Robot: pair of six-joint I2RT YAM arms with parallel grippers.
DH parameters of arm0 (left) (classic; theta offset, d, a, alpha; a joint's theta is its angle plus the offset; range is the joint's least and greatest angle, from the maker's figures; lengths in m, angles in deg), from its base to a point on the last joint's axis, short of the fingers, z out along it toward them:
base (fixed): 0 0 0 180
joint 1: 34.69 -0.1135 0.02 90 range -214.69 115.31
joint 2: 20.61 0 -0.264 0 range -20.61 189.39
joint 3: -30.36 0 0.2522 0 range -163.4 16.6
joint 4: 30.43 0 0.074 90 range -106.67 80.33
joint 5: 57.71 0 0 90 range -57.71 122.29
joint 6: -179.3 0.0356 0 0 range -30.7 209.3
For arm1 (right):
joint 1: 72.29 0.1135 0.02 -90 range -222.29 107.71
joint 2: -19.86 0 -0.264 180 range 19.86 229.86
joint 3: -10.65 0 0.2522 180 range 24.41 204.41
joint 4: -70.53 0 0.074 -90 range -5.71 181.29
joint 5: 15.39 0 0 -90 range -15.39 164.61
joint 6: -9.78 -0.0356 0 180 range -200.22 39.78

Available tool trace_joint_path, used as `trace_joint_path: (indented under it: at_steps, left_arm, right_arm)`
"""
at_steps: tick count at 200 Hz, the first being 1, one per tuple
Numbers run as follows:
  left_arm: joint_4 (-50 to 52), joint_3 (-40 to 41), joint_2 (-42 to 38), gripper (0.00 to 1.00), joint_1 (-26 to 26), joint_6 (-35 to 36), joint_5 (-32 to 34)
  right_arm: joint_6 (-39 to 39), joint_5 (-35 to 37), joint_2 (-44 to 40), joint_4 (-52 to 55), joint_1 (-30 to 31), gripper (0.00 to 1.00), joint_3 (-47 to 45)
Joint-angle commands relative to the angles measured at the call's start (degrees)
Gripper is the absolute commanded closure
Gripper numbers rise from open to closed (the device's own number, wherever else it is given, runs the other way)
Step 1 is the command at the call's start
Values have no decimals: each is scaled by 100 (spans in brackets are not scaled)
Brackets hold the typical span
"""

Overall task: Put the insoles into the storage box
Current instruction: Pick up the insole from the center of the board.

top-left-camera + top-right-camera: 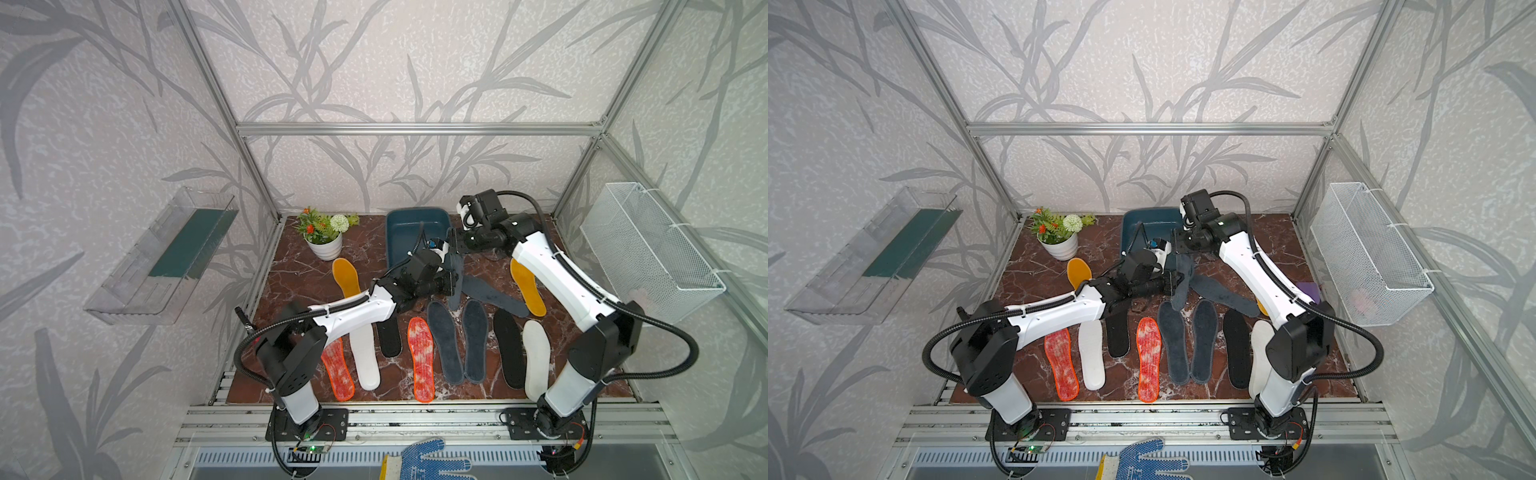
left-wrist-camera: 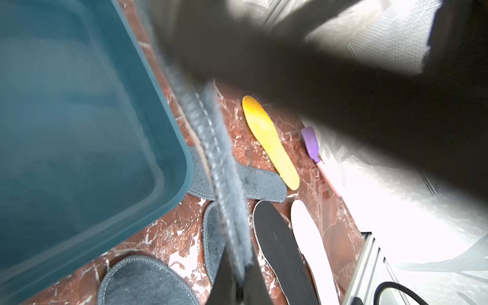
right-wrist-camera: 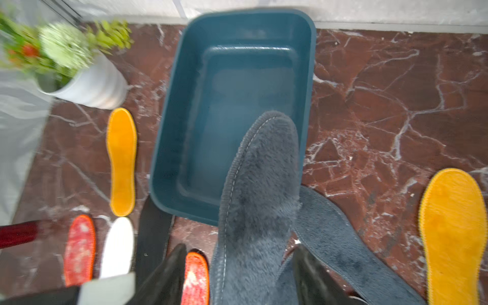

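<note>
The box (image 3: 171,126) stands empty at the middle of the back edge of the table (image 1: 299,282). At its near right corner the left gripper (image 2: 237,266) is clenched on a grey insole (image 3: 261,184), held up on edge, its free end leaning over the box's near rim. From the right, the right gripper (image 3: 240,248) straddles the same insole with jaws spread wide, gripping nothing. The other insoles (image 1: 422,357) lie flat on the table in front of the box. To do this step well, I judge, the right arm should draw clear first. Then the left should swing the insole in line with the box's length, lower it inside and let go low, since limp felt could catch the rim.
</note>
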Motion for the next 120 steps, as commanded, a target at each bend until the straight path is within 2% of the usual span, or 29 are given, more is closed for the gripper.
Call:
trace_joint_path:
  at_steps: [1, 26, 59, 97, 120]
  left_arm:
    - [-462, 308, -466, 100, -88, 209, -166]
    - [-805, 815, -945, 100, -257, 401, -313]
    - [-1388, 1408, -1481, 100, -800, 262, -1255]
    - [-1670, 1820, -2017, 100, -1271, 161, -2073]
    - [-1561, 1904, -2247, 100, -1456, 189, -2552]
  right_arm:
    - [-218, -961, -818, -765, -424, 29, -513]
    - [-573, -1714, -1638, -1570, -879, 25, -1597]
    - [-660, -2239, -2242, -2108, -1118, 24, -2735]
    - [-840, -3626, -2158, -3074, -1074, 29, -3422]
    - [-865, -3781, -2034, -3540, -826, 34, -3522]
